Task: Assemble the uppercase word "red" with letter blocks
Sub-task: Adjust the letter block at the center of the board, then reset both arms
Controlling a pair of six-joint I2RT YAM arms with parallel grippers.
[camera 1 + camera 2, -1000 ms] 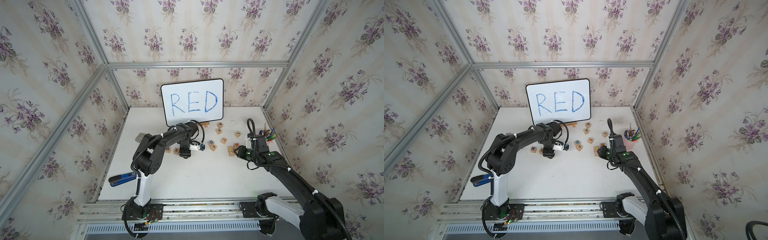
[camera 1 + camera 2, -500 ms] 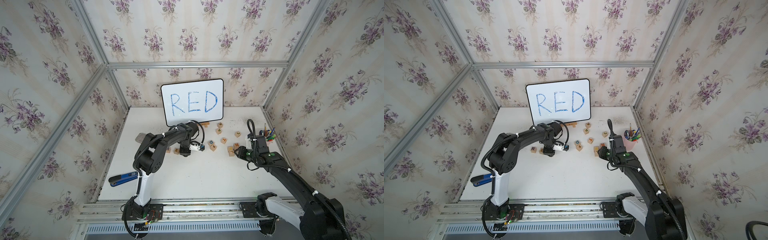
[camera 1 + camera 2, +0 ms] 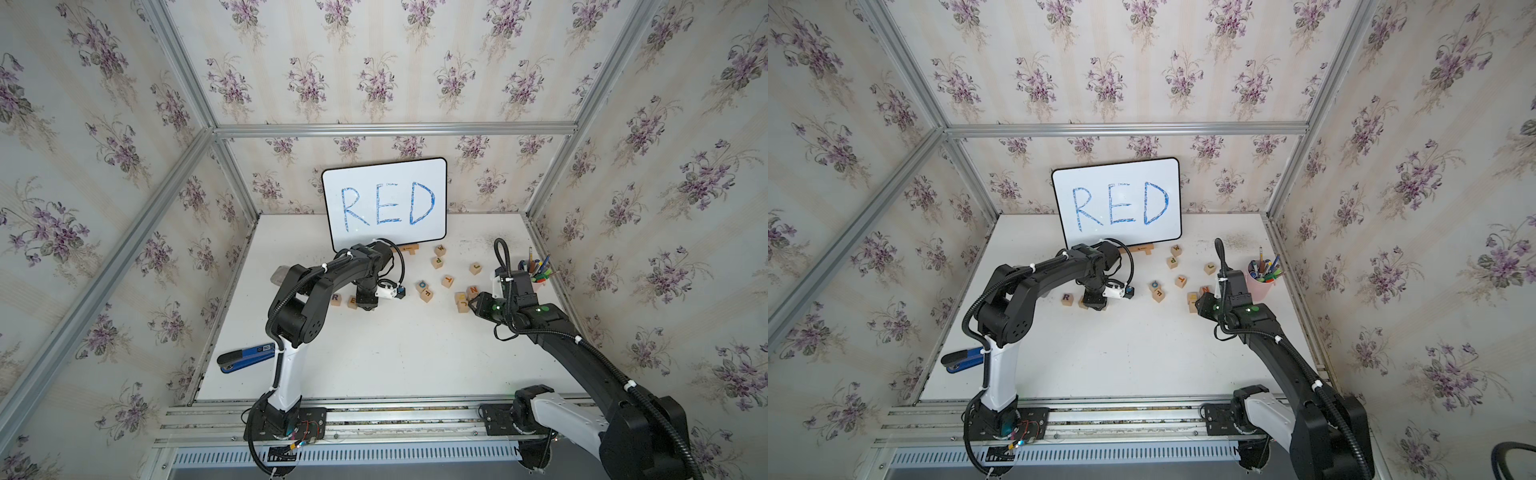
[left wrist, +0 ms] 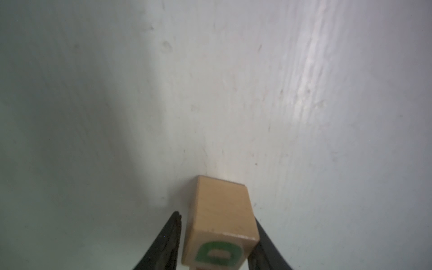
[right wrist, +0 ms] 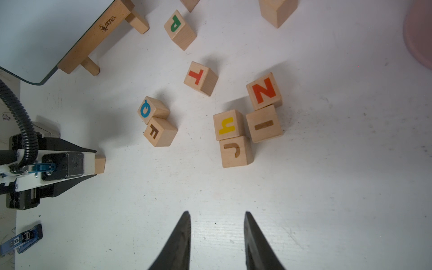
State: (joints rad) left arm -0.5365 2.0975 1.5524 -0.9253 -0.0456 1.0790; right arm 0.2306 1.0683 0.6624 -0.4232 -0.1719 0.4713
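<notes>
You cannot see the D block (image 4: 221, 217) in either top view. The left gripper (image 3: 366, 306) stands straight down over it, in front of the whiteboard (image 3: 384, 203), out from the end where the R is written. Only the left wrist view shows the block well, and there the frame edge cuts off part of its green letter. In the right wrist view you get just a plain wood side poking past that gripper's tips.

The E block (image 3: 352, 302) sits just beside the gripper, on the side away from the whiteboard's middle. The R block (image 3: 336, 298) is just beyond it. Whether the D block touches the E block you cannot tell.

The D block rests on the table (image 4: 233, 93) between the left gripper's fingers. The jaws stand slightly apart. One finger lies against the block's side, and a thin strip of table shows between the other finger and the block. You cannot tell whether the touching finger presses.

Your right gripper (image 5: 216, 214) hangs over the table in front of the whiteboard's D end, near the spare blocks (image 5: 236, 152). Its fingers are parted with nothing between them, and the tips are short of the nearest spare block.
</notes>
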